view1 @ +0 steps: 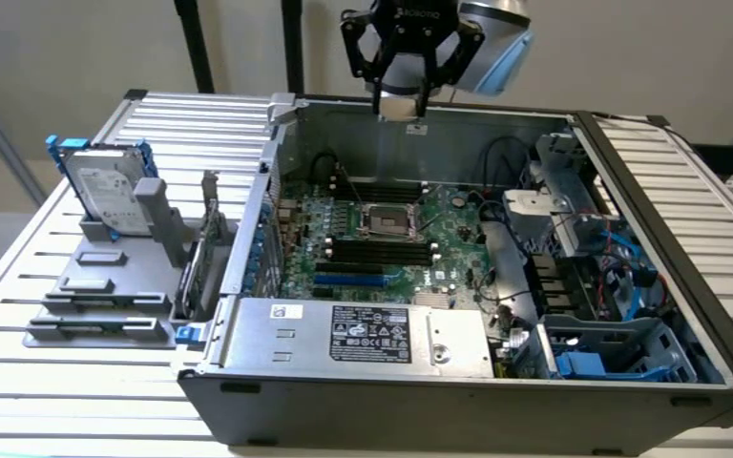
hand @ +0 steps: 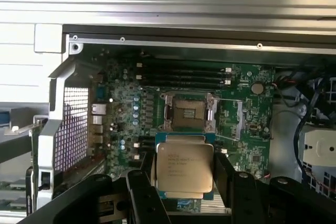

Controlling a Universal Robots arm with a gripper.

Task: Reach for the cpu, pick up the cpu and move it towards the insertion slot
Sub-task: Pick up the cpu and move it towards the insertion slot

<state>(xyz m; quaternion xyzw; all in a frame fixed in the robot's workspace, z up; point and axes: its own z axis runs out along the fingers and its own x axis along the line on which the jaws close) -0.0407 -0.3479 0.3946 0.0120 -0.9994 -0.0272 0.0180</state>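
In the wrist view the gripper sits closest to the lens, its dark fingers clenched on either side of the cpu — a flat silver-grey square with fine print on its face, held level between them. Just beyond the chip lies the green motherboard, and on it the insertion slot, a shiny metal frame around a dark centre, directly past the cpu's far edge. Farther still run the long black memory slots, then the grey wall of the computer case.

In the exterior view the case stands open on the slatted counter, with a labelled power supply at its near edge. The slot shows mid-frame on the board. At the left of the frame a hard drive leans in a grey holder. The gripper hangs at the upper centre, above the case's far wall — well above the slot.
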